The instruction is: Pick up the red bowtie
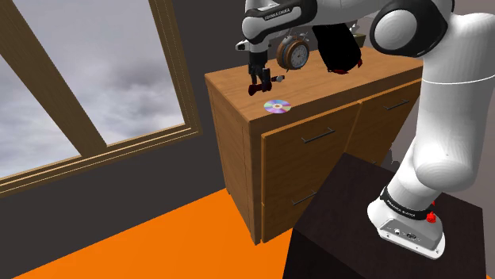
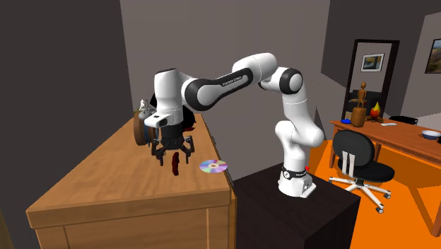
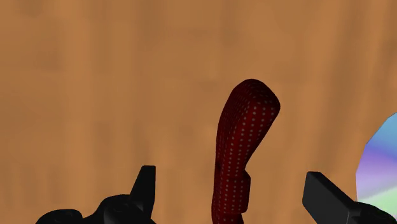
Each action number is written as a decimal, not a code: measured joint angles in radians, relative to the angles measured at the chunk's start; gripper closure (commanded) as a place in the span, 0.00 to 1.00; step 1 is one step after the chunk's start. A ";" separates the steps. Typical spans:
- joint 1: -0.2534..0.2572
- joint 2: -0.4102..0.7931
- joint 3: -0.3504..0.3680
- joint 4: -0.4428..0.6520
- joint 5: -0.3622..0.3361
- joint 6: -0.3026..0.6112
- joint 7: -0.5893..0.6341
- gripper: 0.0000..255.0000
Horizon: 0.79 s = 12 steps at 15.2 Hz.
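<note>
Showing a dark red dotted bowtie (image 3: 245, 146) on a wooden worktop (image 3: 95, 76), between the spread fingers of the end effector (image 2: 172, 151), untouched. It should probably lower straight and close squarely across the bowtie, clear of the shiny disc (image 3: 382, 165) nearby.

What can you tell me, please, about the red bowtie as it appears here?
The bowtie is dark red with small white dots, cloth-like, seen as a long narrow shape. It rests on the wooden dresser top, beside a shiny disc, between the fingers of the open gripper, untouched by them.
</note>
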 measured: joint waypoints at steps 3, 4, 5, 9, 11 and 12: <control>0.000 0.001 0.000 -0.003 0.000 0.004 0.000 1.00; 0.000 0.001 0.000 -0.003 0.000 0.004 0.000 1.00; 0.000 0.001 0.000 -0.003 0.000 0.004 0.000 1.00; 0.000 0.001 0.000 -0.003 0.000 0.005 0.000 1.00; -0.001 0.003 0.000 0.007 0.001 -0.004 0.000 1.00; -0.001 0.001 0.000 0.013 0.000 -0.011 0.000 1.00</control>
